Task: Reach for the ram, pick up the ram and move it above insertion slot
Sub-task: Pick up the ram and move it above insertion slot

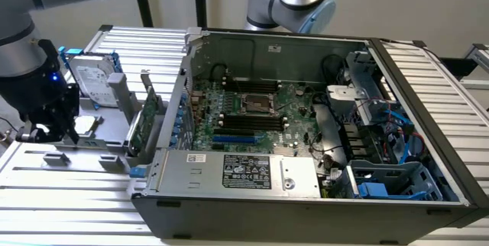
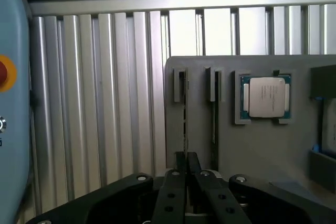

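The ram point(image 2: 184, 109) stands on edge in a slotted holder of the grey tray point(image 2: 262, 150), seen as a thin green line. My gripper point(image 2: 185, 157) is down at the tray, its two black fingers point(image 2: 178, 167) pressed close together over the near end of the ram. In the exterior view the gripper point(image 1: 47, 134) sits low over the tray at the exterior view's left and hides the ram. The insertion slot point(image 1: 246, 123) is one of several long black sockets on the motherboard inside the open case, well off to the exterior view's right.
The neighbouring holder is empty. The tray also carries a processor point(image 2: 265, 96), a hard drive point(image 1: 95, 83) and a green expansion card point(image 1: 149, 114). The case wall point(image 1: 180, 103), silver processor socket point(image 1: 257, 103) and blue slot point(image 1: 233, 140) lie near the slots.
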`<state>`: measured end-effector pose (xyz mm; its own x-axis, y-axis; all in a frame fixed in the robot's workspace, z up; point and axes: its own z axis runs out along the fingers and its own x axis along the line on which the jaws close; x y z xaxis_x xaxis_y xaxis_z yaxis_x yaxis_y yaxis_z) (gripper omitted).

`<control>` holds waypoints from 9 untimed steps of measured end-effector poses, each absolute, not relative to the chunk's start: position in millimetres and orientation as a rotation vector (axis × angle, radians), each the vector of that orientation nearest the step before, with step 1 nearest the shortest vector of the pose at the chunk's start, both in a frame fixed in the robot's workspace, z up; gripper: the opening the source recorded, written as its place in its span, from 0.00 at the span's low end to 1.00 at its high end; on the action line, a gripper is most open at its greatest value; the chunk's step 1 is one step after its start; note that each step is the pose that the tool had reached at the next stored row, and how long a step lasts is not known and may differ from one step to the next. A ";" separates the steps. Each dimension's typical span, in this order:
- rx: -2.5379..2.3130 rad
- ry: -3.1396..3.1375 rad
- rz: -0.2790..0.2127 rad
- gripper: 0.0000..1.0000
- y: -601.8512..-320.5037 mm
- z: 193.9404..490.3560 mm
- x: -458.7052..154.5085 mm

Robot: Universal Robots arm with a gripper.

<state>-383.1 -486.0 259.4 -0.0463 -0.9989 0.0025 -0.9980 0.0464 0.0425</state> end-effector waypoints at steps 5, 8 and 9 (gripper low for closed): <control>2.159 -2.239 -0.045 0.13 -486.1 282.0 -377.1; 2.165 -2.232 -0.045 0.13 -486.0 295.9 -372.9; 2.168 -2.231 -0.046 0.13 -486.0 300.4 -371.4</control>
<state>-371.4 -486.0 300.4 -0.0286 -0.9996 0.0017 -0.9987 0.0286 0.0425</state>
